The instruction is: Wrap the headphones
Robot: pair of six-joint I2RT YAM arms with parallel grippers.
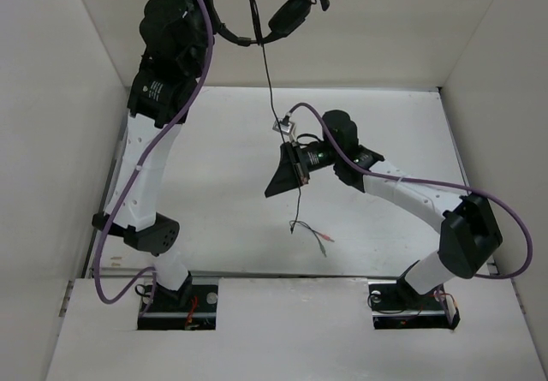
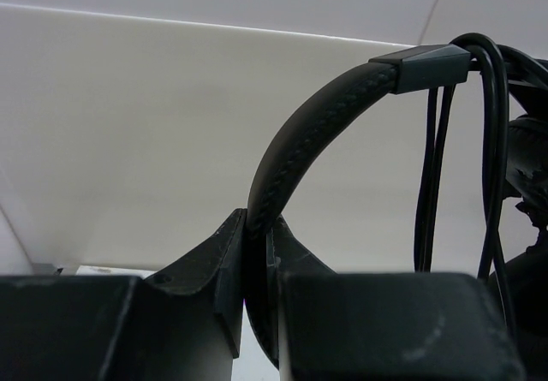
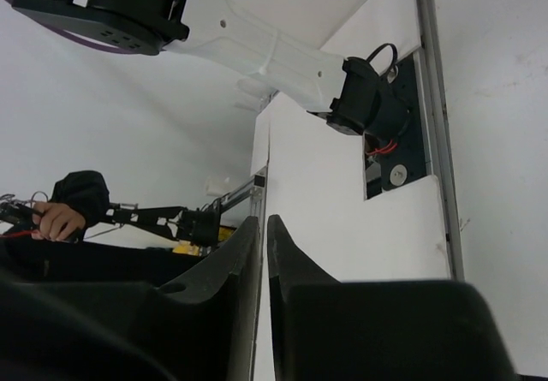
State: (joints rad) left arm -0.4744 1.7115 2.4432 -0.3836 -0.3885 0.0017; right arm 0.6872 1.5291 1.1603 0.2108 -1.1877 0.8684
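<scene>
- Since the headphones (image 1: 287, 17) hang in the air at the top of the overhead view, well above the table (image 1: 205, 158), they look light. The padded headband (image 2: 317, 116) seems springy rather than rigid, so a firm pinch on the band looks like the right hold.
- The left gripper (image 2: 257, 235) is clamped on that headband near one end of its arc, with an earcup (image 2: 527, 167) off to the side.
- The cable (image 1: 269, 73) is thin, limp and probably slippery. It drops from the headset past the right arm, and its plugs (image 1: 321, 240) end at or just above the table; which, I cannot tell.
- It is best taken lightly, some way up from the plugs, so each loop can slide.
- The left arm is reared up tall, its wrist high by the back wall.
- The right arm reaches low and forward with a bent elbow, the right gripper (image 3: 262, 223) turned sideways just beside the hanging cable.
- Its jaws stand almost together with a thin slit between them; whether they pinch the cable I cannot tell.
</scene>
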